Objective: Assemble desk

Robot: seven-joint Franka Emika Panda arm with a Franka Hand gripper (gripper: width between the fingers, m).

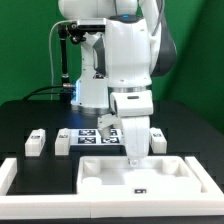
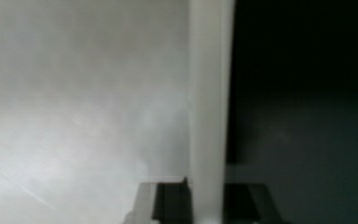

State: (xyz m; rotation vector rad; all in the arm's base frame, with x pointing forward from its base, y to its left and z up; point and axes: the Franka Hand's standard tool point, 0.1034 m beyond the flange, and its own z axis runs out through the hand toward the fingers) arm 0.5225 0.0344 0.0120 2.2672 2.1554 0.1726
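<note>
The white tray-like tabletop (image 1: pixel 140 175) lies flat at the front of the black table. My gripper (image 1: pixel 135 148) reaches straight down onto its far rim. In the wrist view the raised rim (image 2: pixel 210 100) runs between my two dark fingers (image 2: pixel 167 203), which sit tight against both its sides, so the gripper (image 2: pixel 210 203) is shut on it. The tray's white floor (image 2: pixel 87 110) is on one side of the rim and the dark table on the other. Two white block legs (image 1: pixel 36 141) (image 1: pixel 62 142) stand at the exterior view's left. Another leg (image 1: pixel 159 140) stands just right of the gripper.
The marker board (image 1: pixel 92 135) with its tags lies behind the tabletop, in front of the arm's base. White border rails run along the left (image 1: pixel 9 176), the front (image 1: pixel 60 212) and the right (image 1: pixel 212 172) of the work area.
</note>
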